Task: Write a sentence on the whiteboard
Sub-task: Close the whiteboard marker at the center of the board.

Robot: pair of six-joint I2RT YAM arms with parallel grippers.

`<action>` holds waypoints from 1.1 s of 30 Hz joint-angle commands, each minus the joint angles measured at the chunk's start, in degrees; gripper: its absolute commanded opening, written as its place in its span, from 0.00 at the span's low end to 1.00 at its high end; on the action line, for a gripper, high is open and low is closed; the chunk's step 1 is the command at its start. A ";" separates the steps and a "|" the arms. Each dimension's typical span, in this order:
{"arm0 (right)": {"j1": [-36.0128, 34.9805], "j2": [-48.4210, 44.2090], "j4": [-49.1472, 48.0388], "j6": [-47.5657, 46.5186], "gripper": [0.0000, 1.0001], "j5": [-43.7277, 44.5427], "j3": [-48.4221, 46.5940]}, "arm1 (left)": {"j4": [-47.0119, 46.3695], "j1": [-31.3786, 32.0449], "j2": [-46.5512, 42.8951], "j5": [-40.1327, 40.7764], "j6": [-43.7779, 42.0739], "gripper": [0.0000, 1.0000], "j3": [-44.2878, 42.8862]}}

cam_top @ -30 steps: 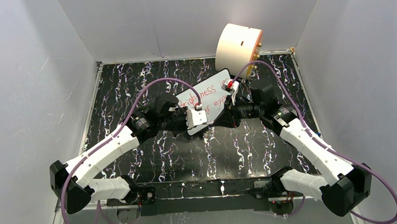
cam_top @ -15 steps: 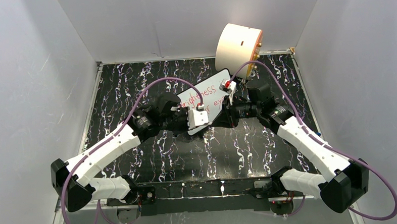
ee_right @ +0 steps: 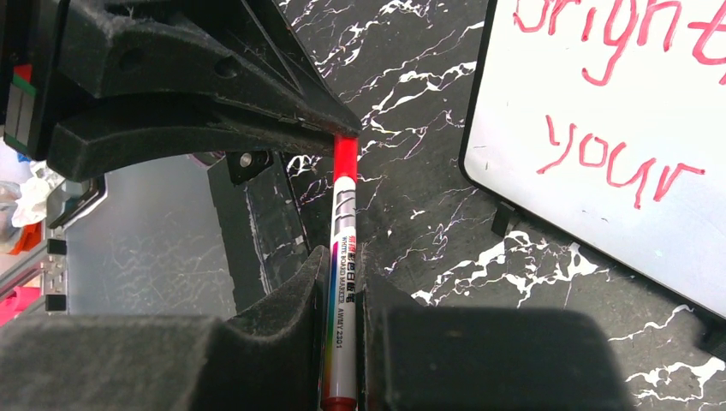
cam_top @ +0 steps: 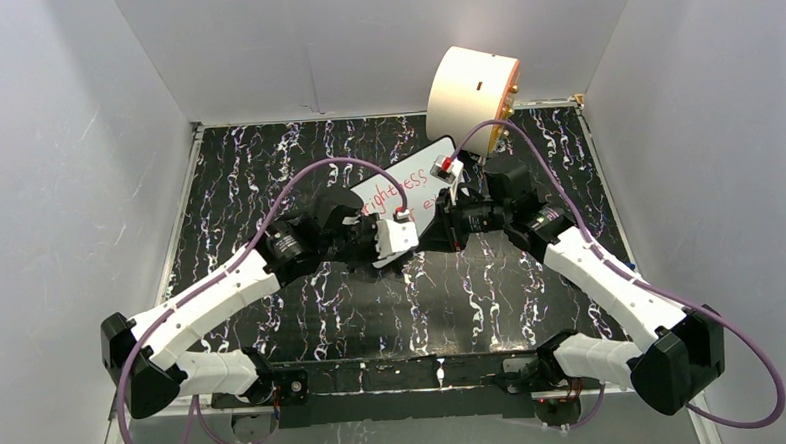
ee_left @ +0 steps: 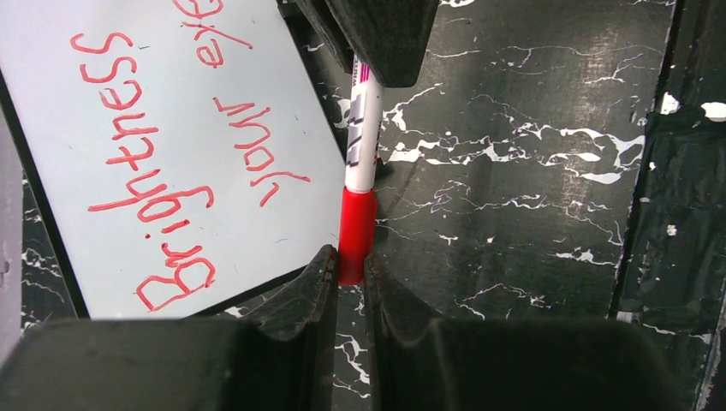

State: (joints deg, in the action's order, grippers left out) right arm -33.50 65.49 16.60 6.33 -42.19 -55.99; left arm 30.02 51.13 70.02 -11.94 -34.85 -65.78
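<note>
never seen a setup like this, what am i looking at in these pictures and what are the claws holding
It is two robot arms, the left arm and right arm, bolted at the near edge of a black marbled table. One picture looks down from above; the other two come from a camera on each wrist. On the table lies a whiteboard with a red sentence, and a cream cylinder sits behind it. The left tool pinches the red cap of a marker; the right tool grips its white barrel.

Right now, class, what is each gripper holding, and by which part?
Both hold one marker: the left gripper pinches its red cap, the right gripper clamps the white barrel.
</note>
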 commanded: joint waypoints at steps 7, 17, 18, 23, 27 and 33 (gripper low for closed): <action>-1.40 2.60 -3.45 3.39 0.00 2.26 -0.48 | -14.02 8.84 -0.26 -0.57 -0.94 0.00 -4.63; -1.36 0.81 -1.51 4.01 0.00 10.78 0.14 | -16.01 11.11 -1.38 8.01 -1.86 0.00 -2.67; -1.33 -0.01 -1.50 3.83 0.00 12.29 0.51 | -16.78 11.09 -2.17 10.07 -1.44 0.00 -1.55; -0.37 -3.95 -0.27 3.44 0.00 21.46 2.32 | -21.76 11.09 -6.29 22.28 0.82 0.00 3.73; 0.09 -7.25 0.32 4.19 0.00 32.07 4.92 | -24.84 10.86 -7.69 30.88 2.78 0.07 5.90; 0.52 -12.28 -0.71 8.50 0.00 51.12 11.62 | -31.35 5.37 -9.75 36.20 8.53 0.18 9.82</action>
State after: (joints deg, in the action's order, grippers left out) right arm -33.50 55.83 17.04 11.73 -6.74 -47.51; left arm 5.37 60.36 63.09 17.87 -31.64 -57.82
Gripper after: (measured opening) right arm 0.200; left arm 0.162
